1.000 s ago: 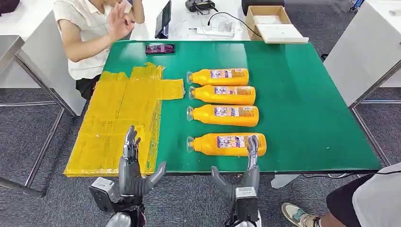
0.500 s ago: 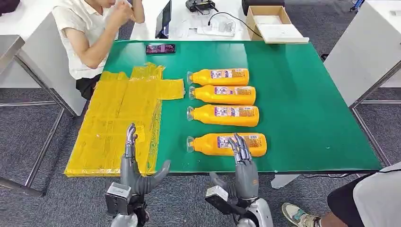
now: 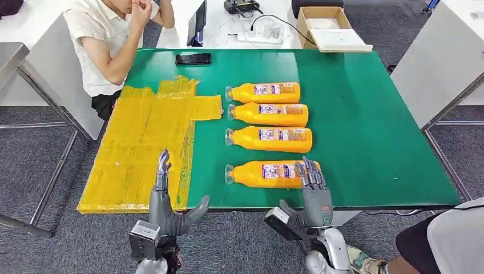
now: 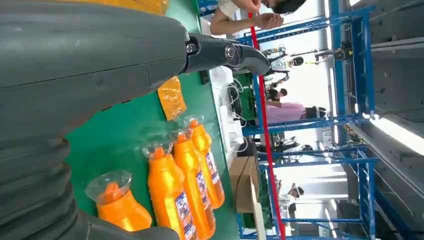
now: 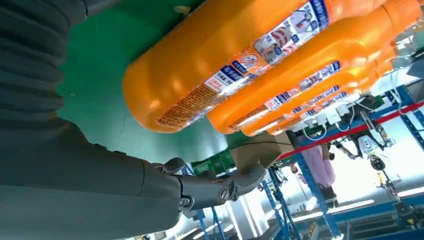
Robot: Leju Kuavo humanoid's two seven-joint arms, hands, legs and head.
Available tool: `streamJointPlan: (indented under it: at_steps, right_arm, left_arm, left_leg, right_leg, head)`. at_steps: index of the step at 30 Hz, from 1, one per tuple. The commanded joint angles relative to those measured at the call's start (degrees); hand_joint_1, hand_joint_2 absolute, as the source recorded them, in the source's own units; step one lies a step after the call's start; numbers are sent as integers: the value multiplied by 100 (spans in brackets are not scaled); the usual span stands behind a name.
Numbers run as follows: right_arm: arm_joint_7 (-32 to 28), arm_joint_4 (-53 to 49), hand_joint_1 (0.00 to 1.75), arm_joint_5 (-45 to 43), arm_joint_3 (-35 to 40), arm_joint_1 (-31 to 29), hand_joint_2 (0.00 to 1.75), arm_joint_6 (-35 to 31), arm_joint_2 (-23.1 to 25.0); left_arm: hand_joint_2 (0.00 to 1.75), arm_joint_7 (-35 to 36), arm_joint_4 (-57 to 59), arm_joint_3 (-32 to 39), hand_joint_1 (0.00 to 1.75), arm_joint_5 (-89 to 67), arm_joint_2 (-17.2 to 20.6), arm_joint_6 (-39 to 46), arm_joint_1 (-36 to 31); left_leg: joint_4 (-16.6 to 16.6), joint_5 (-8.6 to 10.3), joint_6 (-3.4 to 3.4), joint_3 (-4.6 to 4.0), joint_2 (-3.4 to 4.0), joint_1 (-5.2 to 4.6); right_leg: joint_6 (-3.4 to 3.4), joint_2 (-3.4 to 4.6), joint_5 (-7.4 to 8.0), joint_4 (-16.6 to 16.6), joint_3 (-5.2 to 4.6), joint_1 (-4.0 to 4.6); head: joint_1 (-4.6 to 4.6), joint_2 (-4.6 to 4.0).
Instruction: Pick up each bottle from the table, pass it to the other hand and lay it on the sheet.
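Several orange bottles lie on their sides in a column on the green table [image 3: 365,114], clear caps pointing toward the yellow sheet [image 3: 142,142] at the table's left. The nearest bottle [image 3: 273,173] [image 5: 215,65] lies close to the front edge. My right hand [image 3: 313,191] is open, with its fingertips over that bottle's base end; contact is unclear. My left hand [image 3: 165,205] is open at the front edge, fingers pointing up over the sheet's near corner. The left wrist view shows the bottles [image 4: 175,195] from the cap side.
A seated person [image 3: 108,40] is at the far left corner of the table, hands near the face. A dark phone [image 3: 193,58] lies at the table's back edge. A cardboard box [image 3: 328,25] and cables sit on the white desk behind. Another person's leg [image 3: 434,245] is at the lower right.
My right hand has moved forward and right, turning until its fingers reach the nearest bottle's base end. My left hand rose slightly. The person's hands lifted to the face.
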Motion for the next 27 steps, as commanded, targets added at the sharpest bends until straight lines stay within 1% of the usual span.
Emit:
streamJointPlan:
  at_steps: [1,2,3,4,5,7,8,10,11,12,13,14,15,17,18,19,20,21,22,23,24,26,27]
  right_arm:
    - [27,506,0,-3,-117,-231,175,-85,1]
    - [27,506,0,-3,-117,-231,175,-85,1]
    - [173,579,0,141,-123,-275,175,-86,9]
    - [217,667,0,195,-132,-372,175,3,-23]
    - [246,763,0,201,-160,-475,175,81,-44]
    - [286,901,0,301,-160,-670,175,164,-89]
    - [371,1013,0,422,-147,-778,175,209,-122]
    - [487,1080,0,522,-165,-871,175,249,-144]
    - [616,1129,0,638,-154,-936,175,311,-179]
    - [759,1160,0,764,-143,-1001,175,396,-219]
    - [813,1173,0,810,-141,-1049,175,447,-244]
    - [875,1175,0,910,-133,-1094,175,413,-267]
    - [922,1170,0,988,-127,-1152,175,409,-287]
    - [1133,1424,0,1071,-47,-1528,175,721,-314]
    - [1166,1537,0,1050,-47,-1634,175,835,-306]
    - [1202,1627,0,1075,-38,-1711,175,871,-302]
    - [1242,1788,0,1108,-28,-1838,175,891,-289]
    - [1264,1883,0,1152,-4,-1911,175,900,-289]
    - [1279,1957,0,1165,7,-1964,175,903,-285]
    - [1311,2071,0,1232,39,-2048,175,856,-281]
    - [1325,2122,0,1243,44,-2102,175,875,-277]
    - [1351,2227,0,1313,87,-2217,175,865,-274]
    - [1351,2227,0,1313,87,-2217,175,865,-274]
  left_arm:
    - [175,34,331,-101,0,37,64,8,-156]
    - [175,34,331,-101,0,37,64,8,-156]
    - [175,51,344,-115,0,45,66,-33,-171]
    - [175,57,363,-129,0,49,60,-64,-195]
    - [175,58,377,-142,0,50,53,-80,-216]
    - [175,58,384,-163,0,51,40,-102,-249]
    - [175,58,388,-175,0,53,38,-120,-264]
    - [175,58,370,-182,0,54,42,-143,-263]
    - [175,63,351,-183,0,48,43,-153,-254]
    - [175,84,328,-184,0,26,46,-159,-246]
    - [175,93,312,-192,0,8,45,-162,-237]
    - [175,99,295,-197,0,-4,44,-165,-230]
    - [175,107,289,-205,0,-16,40,-169,-226]
    - [175,186,306,-251,0,-63,59,-224,-230]
    - [175,199,321,-258,0,-67,60,-240,-238]
    - [175,209,343,-264,0,-68,61,-255,-251]
    - [175,218,379,-271,0,-68,62,-271,-284]
    - [175,227,399,-273,0,-65,57,-282,-298]
    - [175,231,412,-273,0,-65,56,-287,-307]
    - [175,239,432,-269,0,-60,56,-300,-327]
    - [175,257,449,-268,0,-56,63,-315,-343]
    - [175,267,462,-236,0,-53,94,-323,-379]
    - [175,267,462,-236,0,-53,94,-323,-379]
  left_leg:
    - [-5,-6,-7,22,5,3]
    - [-6,-4,-6,19,5,2]
    - [-6,-7,-8,25,6,3]
    - [-6,-4,-7,18,6,2]
    - [-7,-9,-11,31,10,4]
    - [-5,-2,-5,12,9,0]
    - [-3,-10,-10,30,17,2]
    - [-4,-2,-5,14,9,0]
    - [-5,-7,-10,28,13,2]
    - [-6,-5,-8,25,11,2]
    - [-5,-2,-5,17,9,-1]
    - [-6,-8,-9,30,14,3]
    - [-5,-4,-6,20,9,0]
    - [-4,-7,-8,25,15,0]
    - [-2,-6,-6,18,20,0]
    - [-1,-13,-10,32,28,1]
    - [-3,-6,-7,20,23,-1]
    - [-2,-3,-5,14,18,0]
    - [-3,-6,-9,27,22,2]
    - [-5,-1,-6,17,13,1]
    - [-2,-7,-10,30,17,5]
    - [-4,-3,-6,20,17,0]
    - [-4,-7,-10,29,21,3]
  right_leg:
    - [-9,-3,-6,-7,23,5]
    - [-8,-2,-4,-7,19,3]
    - [-10,-3,-6,-8,26,5]
    - [-8,-2,-3,-7,19,4]
    - [-13,-1,-7,-8,31,7]
    - [-6,3,0,-5,12,2]
    - [-13,5,-7,-4,28,5]
    - [-6,1,0,-5,14,2]
    - [-11,2,-4,-7,28,5]
    - [-9,1,-2,-7,25,4]
    - [-6,1,-1,-5,16,1]
    - [-11,3,-5,-6,28,5]
    - [-7,0,-2,-6,19,2]
    - [-8,5,-4,-4,22,2]
    - [-7,11,0,-2,14,2]
    - [-11,15,-5,-2,27,4]
    - [-8,14,0,-2,17,1]
    - [-5,10,2,-2,12,1]
    - [-9,9,-1,-4,25,4]
    - [-7,4,2,-5,16,2]
    - [-11,5,-2,-6,29,8]
    - [-7,8,1,-3,17,2]
    - [-12,9,-2,-3,27,6]
  head:
    - [0,0]
    - [0,0]
    - [0,0]
    - [0,0]
    - [0,0]
    - [0,0]
    - [0,0]
    - [0,-2]
    - [0,-2]
    - [0,0]
    - [0,0]
    - [0,0]
    - [0,-2]
    - [0,0]
    - [0,0]
    - [0,0]
    - [0,0]
    - [-2,0]
    - [0,0]
    - [2,0]
    - [0,-2]
    - [0,-2]
    - [0,-2]
